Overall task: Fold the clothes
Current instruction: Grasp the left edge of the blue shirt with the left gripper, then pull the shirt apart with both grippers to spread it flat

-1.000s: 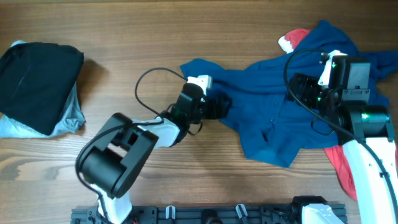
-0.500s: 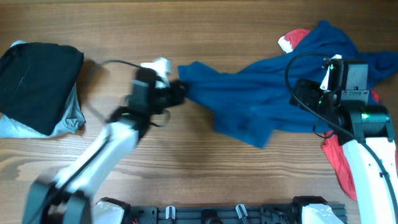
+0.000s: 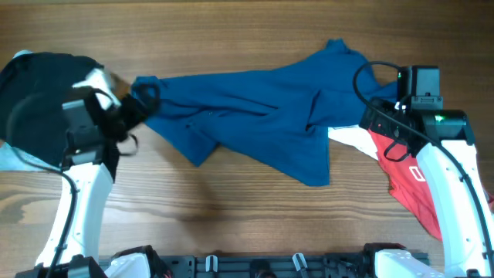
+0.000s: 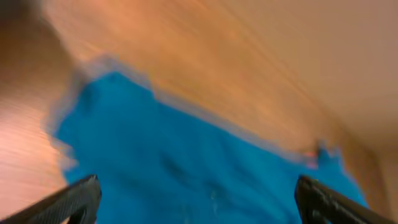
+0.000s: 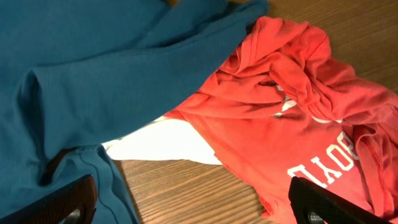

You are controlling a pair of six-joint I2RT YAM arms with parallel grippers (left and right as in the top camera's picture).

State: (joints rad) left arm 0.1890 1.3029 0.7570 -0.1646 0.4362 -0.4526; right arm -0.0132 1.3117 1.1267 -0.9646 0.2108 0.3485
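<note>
The dark blue T-shirt [image 3: 255, 108] lies stretched across the table from left to right, creased and partly spread. My left gripper [image 3: 135, 108] is at its left end, beside the black garment [image 3: 38, 100]. In the blurred left wrist view the jaws [image 4: 202, 202] are wide apart with the blue shirt [image 4: 186, 155] between them. My right gripper [image 3: 374, 127] is open and empty over the edge of a red shirt with white lettering [image 5: 298, 124], beside the blue shirt. The red shirt [image 3: 409, 177] lies at the right.
A folded black garment lies on a pale blue one [image 3: 9, 158] at the far left. A white patch of cloth [image 3: 347, 137] shows beside the red shirt, also in the right wrist view [image 5: 161, 140]. The rail [image 3: 255, 266] runs along the front edge.
My left arm has swung far to the left, dragging the blue shirt out of its heap and across the table. The red shirt is uncovered. The right arm shifted slightly.
</note>
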